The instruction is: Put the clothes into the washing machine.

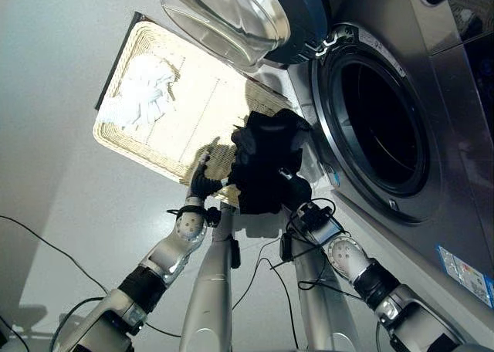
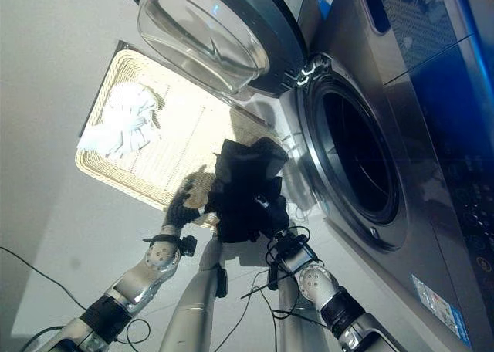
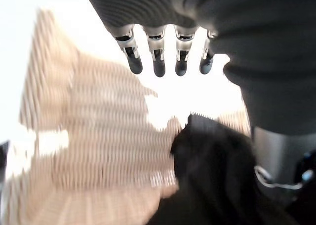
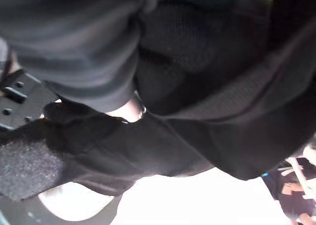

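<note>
black garment (image 1: pixel 266 163): bunched up in a dark lump, held up off the floor between the wicker basket and the washer's opening, just in front of the drum mouth but not inside it.
right hand (image 2: pixel 270 209): we see it buried in the black cloth. the wrist view is dark fabric draped over the ribbed cover, so honestly we can't tell how the fingers sit.
left hand (image 1: pixel 202 184): sits just beside the garment on the basket side, over the near rim. in its own wrist view our fingers (image 3: pixel 158 62) hang straight and relaxed with nothing in them, the black cloth lying past them but not gripped.
wicker basket (image 1: pixel 166 163): flat, pale woven tray on the floor to our left of the machine, near edge right by both hands.
white clothes (image 1: pixel 143 93): crumpled pile in the far left corner of the basket, well apart from the hands.
washing machine (image 1: pixel 432 174): silver-grey front loader on our right, dark drum opening (image 1: pixel 382 124) showing.
door (image 1: pixel 231 16): swung wide open, glass bowl hanging over the far end of the basket.
floor (image 1: pixel 62 174): plain light grey around the basket.
</note>
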Available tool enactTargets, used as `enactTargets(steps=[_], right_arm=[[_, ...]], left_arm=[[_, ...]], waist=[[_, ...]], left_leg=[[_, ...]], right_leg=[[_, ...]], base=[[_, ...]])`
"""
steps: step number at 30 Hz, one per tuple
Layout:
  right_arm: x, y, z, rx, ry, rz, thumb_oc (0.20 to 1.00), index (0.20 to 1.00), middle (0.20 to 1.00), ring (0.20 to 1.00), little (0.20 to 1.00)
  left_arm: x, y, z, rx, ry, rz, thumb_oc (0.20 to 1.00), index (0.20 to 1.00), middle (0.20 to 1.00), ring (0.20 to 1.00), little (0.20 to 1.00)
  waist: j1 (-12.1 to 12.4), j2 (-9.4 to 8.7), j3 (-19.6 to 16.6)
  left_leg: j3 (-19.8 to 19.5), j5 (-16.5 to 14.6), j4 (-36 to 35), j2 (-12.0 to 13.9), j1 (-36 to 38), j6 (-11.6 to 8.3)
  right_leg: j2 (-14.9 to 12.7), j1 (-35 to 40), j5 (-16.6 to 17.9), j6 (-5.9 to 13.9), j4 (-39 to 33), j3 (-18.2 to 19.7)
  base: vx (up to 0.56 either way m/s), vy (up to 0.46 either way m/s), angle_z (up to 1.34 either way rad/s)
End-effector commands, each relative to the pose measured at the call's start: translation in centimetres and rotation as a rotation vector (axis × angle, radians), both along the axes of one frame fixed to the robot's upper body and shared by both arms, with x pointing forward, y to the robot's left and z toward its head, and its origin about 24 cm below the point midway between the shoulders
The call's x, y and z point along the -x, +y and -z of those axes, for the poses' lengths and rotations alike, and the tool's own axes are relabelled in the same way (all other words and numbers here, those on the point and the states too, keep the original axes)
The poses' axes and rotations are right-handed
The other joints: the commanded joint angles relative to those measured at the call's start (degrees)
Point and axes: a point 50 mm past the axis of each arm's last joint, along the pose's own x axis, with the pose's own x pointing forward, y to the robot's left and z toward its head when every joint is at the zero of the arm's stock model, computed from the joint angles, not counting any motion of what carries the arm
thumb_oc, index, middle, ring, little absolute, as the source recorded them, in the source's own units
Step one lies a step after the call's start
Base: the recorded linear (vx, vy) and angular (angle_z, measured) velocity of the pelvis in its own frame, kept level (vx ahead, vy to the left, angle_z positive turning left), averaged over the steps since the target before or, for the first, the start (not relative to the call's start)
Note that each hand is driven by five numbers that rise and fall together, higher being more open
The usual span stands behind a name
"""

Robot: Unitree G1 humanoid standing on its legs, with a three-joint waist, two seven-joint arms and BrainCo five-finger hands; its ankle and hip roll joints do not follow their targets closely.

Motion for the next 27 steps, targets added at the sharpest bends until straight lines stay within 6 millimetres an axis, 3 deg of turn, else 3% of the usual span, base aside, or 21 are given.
enactTargets(steps=[1,3,5,7,12,13,14,15,16,17,18,19,22,24,25,26,27], right_arm=[[1.5,0.9,-0.3,-0.124,-0.01,-0.057,0.2,0.2,0.2,0.2,0.2],[0.9,-0.6,-0.3,-0.242,0.041,0.032,0.2,0.2,0.2,0.2,0.2],[0.6,-1.1,-0.4,-0.323,0.066,0.065,0.2,0.2,0.2,0.2,0.2],[-0.2,-2.9,-0.4,-0.594,0.169,0.189,0.2,0.2,0.2,0.2,0.2],[-2.0,-7.1,-2.2,-0.683,0.175,0.535,0.2,0.2,0.2,0.2,0.2],[-2.7,-10.7,-4.2,-0.746,0.153,0.74,0.2,0.2,0.2,0.2,0.2],[-3.0,-12.4,-5.5,-0.796,0.143,0.83,0.2,0.2,0.2,0.2,0.2],[-2.8,-15.5,-7.6,-0.899,0.121,1.012,0.2,0.2,0.2,0.2,0.2],[-2.7,-16.2,-8.2,-0.924,0.114,1.049,0.2,0.2,0.2,0.2,0.2],[-2.1,-18.8,-9.7,-1.012,0.076,1.193,0.2,0.2,0.2,0.2,0.2],[-1.7,-20.1,-10.5,-1.056,0.047,1.249,0.2,0.2,0.2,0.2,0.2],[-0.2,-23.3,-11.6,-1.136,-0.067,1.436,0.2,0.2,0.2,0.2,0.2],[2.8,-26.9,-12.6,-1.184,-0.183,1.708,0.2,0.2,0.2,0.2,0.2],[6.7,-30.1,-13.4,-1.253,-0.188,1.991,0.2,0.2,0.2,0.2,0.2],[7.0,-30.3,-13.4,-1.251,-0.178,2.007,0.2,0.2,0.2,0.2,0.2],[7.5,-30.7,-13.2,-1.247,-0.134,2.029,0.699,0.699,0.699,0.699,0.699],[7.5,-30.7,-12.6,-1.25,-0.069,2.02,1.0,1.0,1.0,1.0,1.0]], left_arm=[[0.4,3.3,-0.5,-0.008,-0.074,-0.243,1.0,1.0,1.0,1.0,1.0],[0.8,5.1,-0.9,0.043,-0.169,-0.405,1.0,1.0,1.0,1.0,1.0],[1.0,5.6,-1.3,0.109,-0.225,-0.453,1.0,1.0,1.0,1.0,1.0],[1.0,6.7,-1.2,0.178,-0.264,-0.533,1.0,1.0,1.0,1.0,1.0],[0.7,7.7,-1.7,0.206,-0.313,-0.57,1.0,1.0,1.0,1.0,1.0],[0.6,7.9,-1.4,0.331,-0.326,-0.554,1.0,1.0,1.0,1.0,1.0],[0.5,7.9,-1.1,0.366,-0.318,-0.543,1.0,1.0,1.0,1.0,1.0],[0.4,7.7,-0.8,0.392,-0.316,-0.522,1.0,1.0,1.0,1.0,1.0],[0.4,7.7,-0.8,0.393,-0.314,-0.52,1.0,1.0,1.0,1.0,1.0],[0.4,7.7,-0.5,0.388,-0.307,-0.513,1.0,1.0,1.0,1.0,1.0],[0.6,7.8,-0.4,0.384,-0.304,-0.512,1.0,1.0,1.0,1.0,1.0],[0.7,7.9,-0.1,0.377,-0.294,-0.5,1.0,1.0,1.0,1.0,1.0],[0.9,8.3,0.0,0.376,-0.287,-0.489,1.0,1.0,1.0,1.0,1.0],[0.8,8.6,-0.8,0.356,-0.306,-0.471,1.0,1.0,1.0,1.0,1.0],[0.7,8.5,-0.8,0.351,-0.307,-0.468,1.0,1.0,1.0,1.0,1.0],[0.7,8.5,-1.0,0.338,-0.31,-0.461,1.0,1.0,1.0,1.0,1.0],[0.7,8.3,-1.1,0.324,-0.312,-0.454,1.0,1.0,1.0,1.0,1.0]], waist=[[-0.64,1.77,-1.36],[-0.73,2.05,-1.36],[-0.85,2.11,-1.36],[-1.41,2.39,-1.36],[-2.09,3.2,-1.36],[-2.14,3.51,-1.36],[-2.22,3.48,-1.36],[-2.04,3.36,-1.36],[-1.96,3.31,-1.36],[-1.77,3.1,-1.36],[-1.76,2.95,-1.36],[-1.53,2.7,-1.36],[-1.68,2.46,-1.36],[-1.98,2.01,-1.36],[-1.95,1.99,-1.36],[-2.05,1.85,-1.36],[-2.14,1.73,-1.36]], left_leg=[[-0.97,-0.5,2.68,-3.88,-2.68,0.65],[-0.43,-0.78,3.02,-3.65,-2.71,0.43],[-0.14,-0.87,3.09,-3.5,-2.65,0.35],[0.0,-1.29,3.5,-3.43,-2.52,0.06],[0.5,-1.88,4.04,-3.34,-2.37,-0.1],[0.75,-2.66,4.68,-3.35,-2.08,-0.21],[0.8,-3.05,4.95,-3.35,-1.89,-0.27],[0.65,-3.62,5.41,-3.41,-1.84,-0.26],[0.6,-3.77,5.51,-3.43,-1.87,-0.22],[0.43,-4.11,5.87,-3.48,-2.06,-0.15],[0.33,-4.33,5.92,-3.48,-1.9,-0.13],[0.13,-4.67,6.07,-3.46,-1.85,-0.11],[-0.25,-5.13,6.61,-3.64,-1.91,-0.04],[-0.78,-5.09,7.15,-4.09,-2.75,0.18],[-0.86,-5.13,7.39,-4.15,-2.95,0.19],[-1.07,-5.38,8.02,-4.31,-3.29,0.22],[-1.04,-5.55,8.57,-4.44,-3.64,0.27]], right_leg=[[-2.46,1.04,2.15,6.05,-0.34,-0.67],[-2.53,0.94,1.66,5.97,0.16,-0.85],[-2.47,0.85,1.45,5.94,0.47,-0.67],[-2.19,0.66,0.98,5.92,1.18,0.13],[-1.85,0.42,0.37,5.79,2.09,1.21],[-2.09,0.67,-0.09,5.91,2.46,1.07],[-2.15,0.87,-0.33,5.94,2.63,0.98],[-2.2,1.07,-0.6,5.93,2.82,0.88],[-2.2,1.08,-0.66,5.94,2.88,0.85],[-2.16,1.04,-0.82,5.91,3.07,0.76],[-2.04,1.27,-1.03,5.85,3.15,0.73],[-1.78,1.47,-1.29,5.73,3.34,0.67],[-1.56,1.57,-1.43,5.63,3.6,0.66],[-1.65,0.98,-0.51,5.59,2.97,0.53],[-1.67,0.85,-0.43,5.6,2.97,0.52],[-1.73,0.53,-0.21,5.66,2.97,0.48],[-1.93,0.36,0.06,5.71,2.81,0.26]], base=[[0.0,0.0,0.0],[0.0,0.0,0.0],[0.0,0.0,0.0],[0.04,-0.024,0.01],[0.03,-0.005,0.02],[0.07,-0.017,-0.01],[0.08,-0.042,0.0],[0.05,-0.038,0.0],[0.04,-0.049,0.01],[0.0,0.0,0.0],[0.04,-0.029,0.01],[0.04,-0.007,0.0],[0.01,0.0,0.0],[0.0,0.0,0.0],[0.02,-0.008,0.07],[0.02,-0.013,0.08],[0.04,-0.025,0.08]])
